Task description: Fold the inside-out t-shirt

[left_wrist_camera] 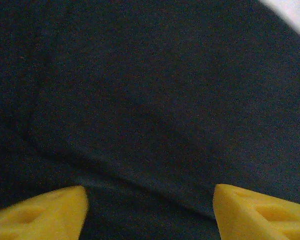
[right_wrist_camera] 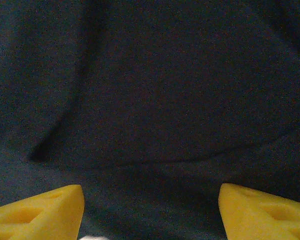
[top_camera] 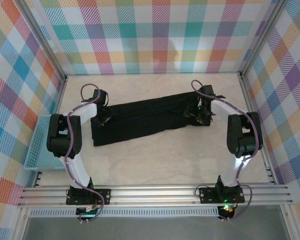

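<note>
Inside-out t-shirt [top_camera: 145,119] cloth, plain black, lies under both grippers. On the left wrist view the left gripper [left_wrist_camera: 149,200] has its yellow fingers [left_wrist_camera: 45,212] spread wide apart, dark fabric with a soft crease between them and a sliver of pale table [left_wrist_camera: 297,10] at the top right corner. The right gripper [right_wrist_camera: 151,197] likewise stands with its fingers well apart over creased fabric. From above, each gripper sits at its own end of the t-shirt, which stretches as a long band across the table, its left end nearer the arm bases. A light-blue basket [top_camera: 35,150] sits at the table's left edge, apart from the t-shirt, before plaid walls [top_camera: 155,35].
</note>
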